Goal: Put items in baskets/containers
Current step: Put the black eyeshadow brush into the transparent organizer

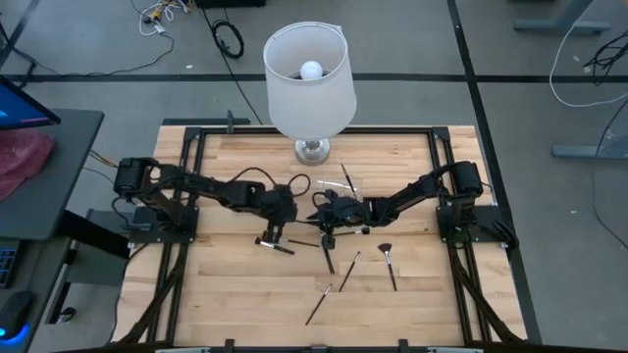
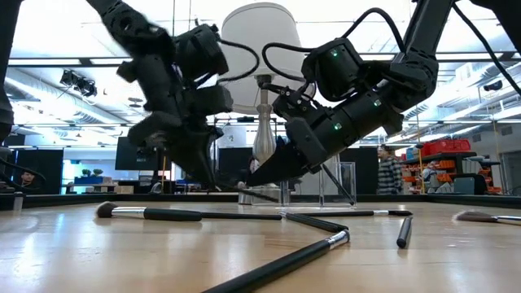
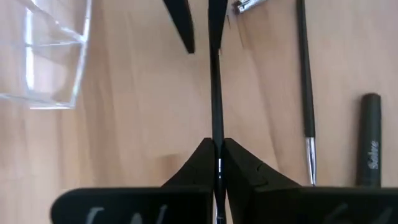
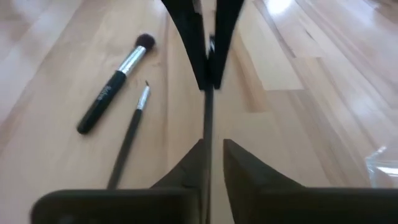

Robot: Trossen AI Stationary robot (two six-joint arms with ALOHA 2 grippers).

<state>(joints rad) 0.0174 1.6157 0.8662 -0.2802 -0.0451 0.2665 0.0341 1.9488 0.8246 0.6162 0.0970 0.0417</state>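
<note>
My left gripper (image 3: pixel 216 149) pinches a thin brush (image 3: pixel 215 93) by its handle; my right gripper (image 4: pixel 210 149) loosens around the same brush, handing it over.

Light: even and bright on the pale wooden tabletop (image 1: pixel 245 294).
Source: the room's ceiling lights.
Backlight: low view's bright room leaves both arms as dark shapes.
Blur: left arm smeared in the low view.

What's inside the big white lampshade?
Looking down into the lampshade, one round white bulb shows at its middle. The shade's wall covers the fitting below the bulb; only the lamp's silver base shows on the table.
</note>
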